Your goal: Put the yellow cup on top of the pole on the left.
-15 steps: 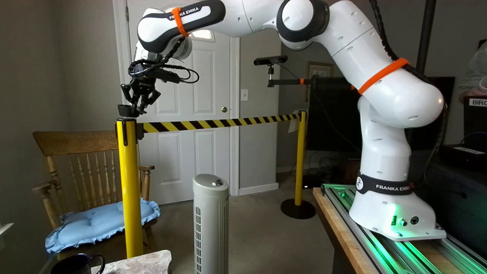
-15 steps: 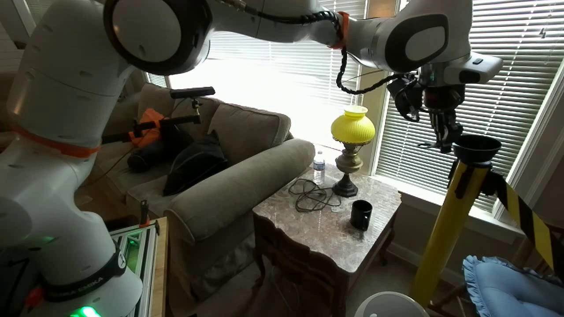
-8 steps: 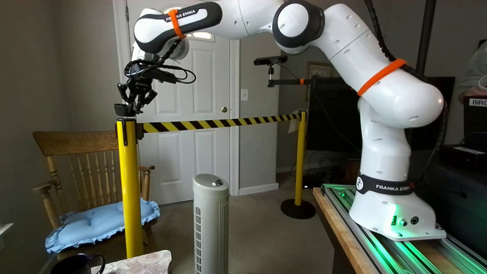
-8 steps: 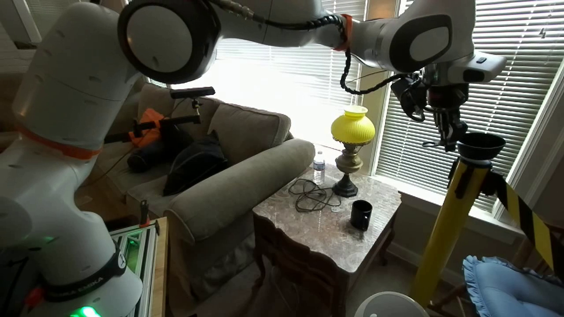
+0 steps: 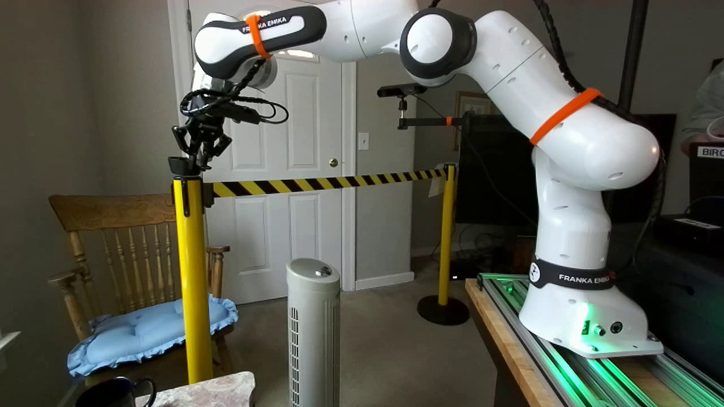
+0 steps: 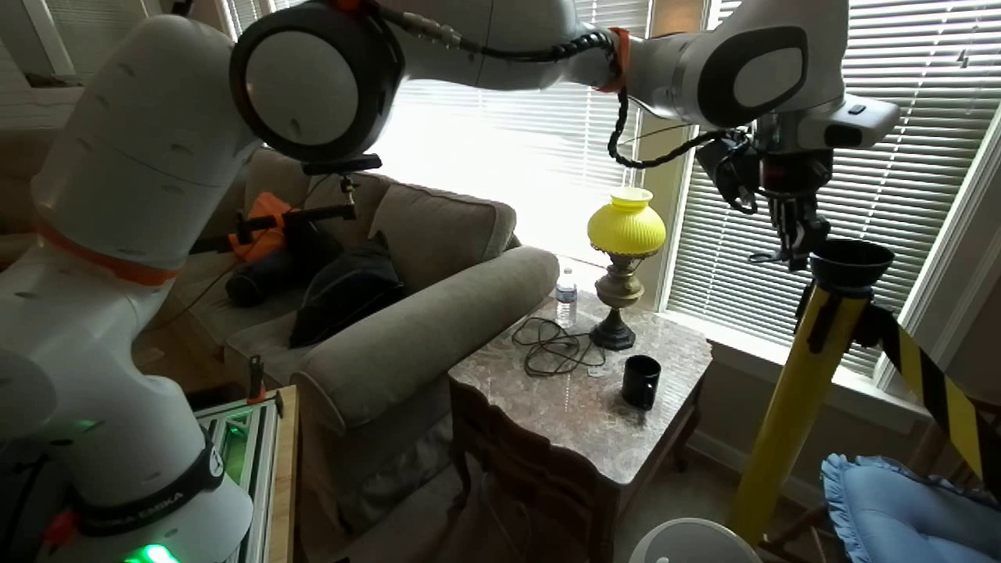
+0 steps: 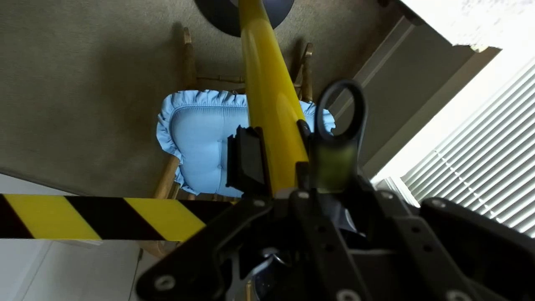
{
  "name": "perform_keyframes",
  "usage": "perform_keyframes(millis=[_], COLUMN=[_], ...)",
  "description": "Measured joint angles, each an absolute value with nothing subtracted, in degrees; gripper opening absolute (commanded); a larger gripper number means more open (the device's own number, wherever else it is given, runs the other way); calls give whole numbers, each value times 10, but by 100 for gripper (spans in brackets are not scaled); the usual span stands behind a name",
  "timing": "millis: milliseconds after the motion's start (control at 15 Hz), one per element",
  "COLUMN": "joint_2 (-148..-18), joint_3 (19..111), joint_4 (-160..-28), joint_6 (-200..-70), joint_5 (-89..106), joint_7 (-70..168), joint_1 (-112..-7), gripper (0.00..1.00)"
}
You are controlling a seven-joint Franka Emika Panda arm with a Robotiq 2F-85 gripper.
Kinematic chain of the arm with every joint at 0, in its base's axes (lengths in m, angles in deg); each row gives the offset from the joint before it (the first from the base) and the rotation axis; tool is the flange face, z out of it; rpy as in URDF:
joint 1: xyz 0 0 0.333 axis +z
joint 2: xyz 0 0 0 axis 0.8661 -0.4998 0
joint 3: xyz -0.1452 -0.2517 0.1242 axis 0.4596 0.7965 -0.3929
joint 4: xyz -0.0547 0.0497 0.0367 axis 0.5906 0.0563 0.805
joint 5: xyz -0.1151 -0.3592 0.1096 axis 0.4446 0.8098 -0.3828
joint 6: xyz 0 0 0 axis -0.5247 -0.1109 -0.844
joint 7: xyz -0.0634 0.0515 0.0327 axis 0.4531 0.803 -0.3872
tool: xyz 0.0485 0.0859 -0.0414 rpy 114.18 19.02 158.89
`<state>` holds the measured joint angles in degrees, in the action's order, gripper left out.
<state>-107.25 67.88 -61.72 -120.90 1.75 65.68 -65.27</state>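
Observation:
The cup [image 5: 179, 165] looks black in both exterior views [image 6: 851, 266]. The wrist view shows its ring-ended handle with a blurred yellow-green patch [image 7: 335, 166]; the bowl is mostly hidden behind the fingers. My gripper [image 5: 199, 161] is shut on the handle, also seen in the other pictures [image 6: 796, 249] [image 7: 334, 198]. The pole [image 5: 195, 282] is a thick yellow post with a dark cap and striped tape [image 6: 786, 422] [image 7: 271, 96]. The cup is upright over the cap, its base at or just above it; I cannot tell whether they touch.
Striped tape [image 5: 328, 183] runs from the pole to a slimmer yellow post [image 5: 447, 237]. A wooden chair with a blue cushion [image 5: 147, 333] stands behind the pole. A grey tower fan [image 5: 313, 333], a marble-topped table [image 6: 547, 407], a black mug [image 6: 641, 381] and a yellow lamp [image 6: 626, 227] are nearby.
The gripper and cup move slightly left in an exterior view, staying over the pole. In the last half second they lower slightly, bringing the cup's base closer to the cap. The gripper stays shut.

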Motion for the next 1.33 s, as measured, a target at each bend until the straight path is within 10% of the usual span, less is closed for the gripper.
perform_keyframes(millis=[333,467,1000,1333], joint_2=[-1086,-1088,-1088,-1071], joint_3=[679,679,679,681], joint_4=[-599,-597,-590,-585], joint_6=[-1204,-1204,-1203,-1203], joint_5=[17,17,18,26], joint_7=[657,657,656,656], joint_1=[-654,-654,-654,-649], gripper=[6,48,99,100])
